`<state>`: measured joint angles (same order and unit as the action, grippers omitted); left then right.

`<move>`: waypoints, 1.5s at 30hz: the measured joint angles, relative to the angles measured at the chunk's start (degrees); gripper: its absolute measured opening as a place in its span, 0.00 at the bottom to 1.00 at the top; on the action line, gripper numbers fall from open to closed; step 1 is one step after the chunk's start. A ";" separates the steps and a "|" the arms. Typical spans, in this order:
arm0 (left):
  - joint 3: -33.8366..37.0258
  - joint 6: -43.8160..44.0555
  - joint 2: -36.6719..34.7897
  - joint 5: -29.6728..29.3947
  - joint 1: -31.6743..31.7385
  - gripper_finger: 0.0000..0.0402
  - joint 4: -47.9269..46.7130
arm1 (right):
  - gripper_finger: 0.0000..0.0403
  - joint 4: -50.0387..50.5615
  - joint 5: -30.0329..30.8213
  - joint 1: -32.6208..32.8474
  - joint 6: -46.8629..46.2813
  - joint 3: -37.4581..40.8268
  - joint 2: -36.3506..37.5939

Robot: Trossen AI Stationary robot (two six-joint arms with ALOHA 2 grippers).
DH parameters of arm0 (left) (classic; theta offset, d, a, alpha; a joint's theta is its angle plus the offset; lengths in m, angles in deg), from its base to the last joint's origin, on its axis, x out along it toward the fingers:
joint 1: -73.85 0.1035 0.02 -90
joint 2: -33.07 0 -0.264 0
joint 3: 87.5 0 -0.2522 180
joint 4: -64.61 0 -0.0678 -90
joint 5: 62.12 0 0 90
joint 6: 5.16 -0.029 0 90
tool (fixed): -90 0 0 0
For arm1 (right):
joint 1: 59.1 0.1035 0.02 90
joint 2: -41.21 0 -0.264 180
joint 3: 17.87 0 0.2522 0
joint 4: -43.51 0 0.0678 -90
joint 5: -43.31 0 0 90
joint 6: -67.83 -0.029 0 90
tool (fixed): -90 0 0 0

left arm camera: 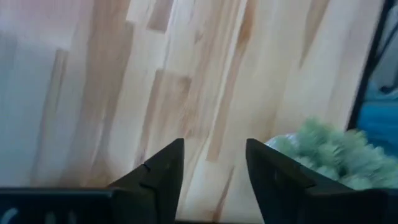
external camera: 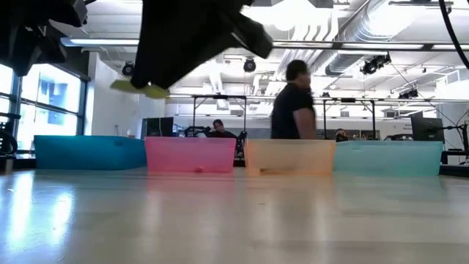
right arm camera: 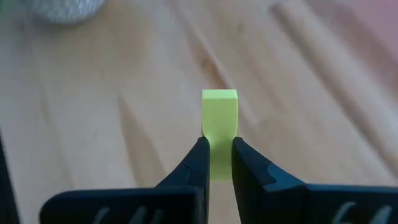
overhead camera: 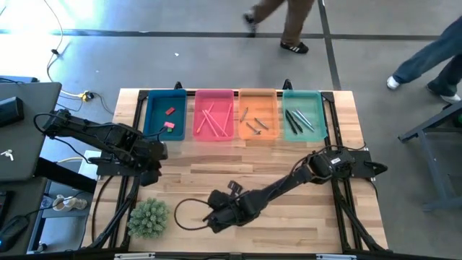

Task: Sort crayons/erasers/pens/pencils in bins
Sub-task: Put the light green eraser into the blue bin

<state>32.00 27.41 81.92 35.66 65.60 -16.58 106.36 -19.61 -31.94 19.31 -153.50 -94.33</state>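
Observation:
My right gripper [right arm camera: 219, 149] is shut on a yellow-green eraser [right arm camera: 219, 115]. It hovers over the near middle of the table [overhead camera: 215, 218], and the low view shows the eraser [external camera: 146, 89] high above the tabletop. My left gripper [left arm camera: 214, 168] stands open over bare wood at the table's left [overhead camera: 153, 172], nothing between its fingers. Four bins line the far edge. The blue one [overhead camera: 153, 115] holds red and pink erasers [overhead camera: 170, 124], the pink one [overhead camera: 214, 95] long pink sticks, the orange one [overhead camera: 258, 95] short crayons [overhead camera: 254, 124], and the teal one [overhead camera: 302, 95] long dark sticks. My right gripper pinches the eraser between its two fingers, one on each flat face [right arm camera: 219, 140], at the end nearer the wrist. The other end sticks out past the fingertips. The fingers slant downward toward the table's near left. The eraser is lifted clear of the table.
A green spiky ball plant [overhead camera: 148, 219] sits at the near left corner, and it also shows beside my left fingers [left arm camera: 329, 152]. A black cable loop [overhead camera: 182, 215] hangs over the wood next to the right gripper. People walk on the floor beyond the table.

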 joint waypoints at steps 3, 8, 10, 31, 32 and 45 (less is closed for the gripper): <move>0.00 2.00 0.02 0.53 0.02 0.41 3.48 | 0.06 -0.02 1.92 -0.98 1.17 -1.31 0.01; 0.00 5.32 -0.01 0.53 0.02 0.40 8.63 | 0.06 0.03 5.06 -2.56 5.93 -4.47 0.02; 0.00 6.87 -0.01 0.49 0.02 0.40 11.02 | 0.06 0.03 6.57 -3.26 8.51 -6.00 0.07; -0.02 21.19 0.29 -6.75 0.04 0.41 30.47 | 0.06 -0.44 10.11 -7.32 33.59 -13.15 0.20; -0.02 21.37 0.28 -6.75 0.04 0.41 30.82 | 0.06 -0.46 10.48 -7.44 33.70 -13.15 0.20; -0.04 21.89 2.84 -6.97 0.04 0.40 31.92 | 0.06 -8.62 10.90 -8.07 42.56 -13.15 0.22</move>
<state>31.95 49.30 84.75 28.69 65.64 15.33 97.73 -8.71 -40.01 61.87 -166.65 -94.11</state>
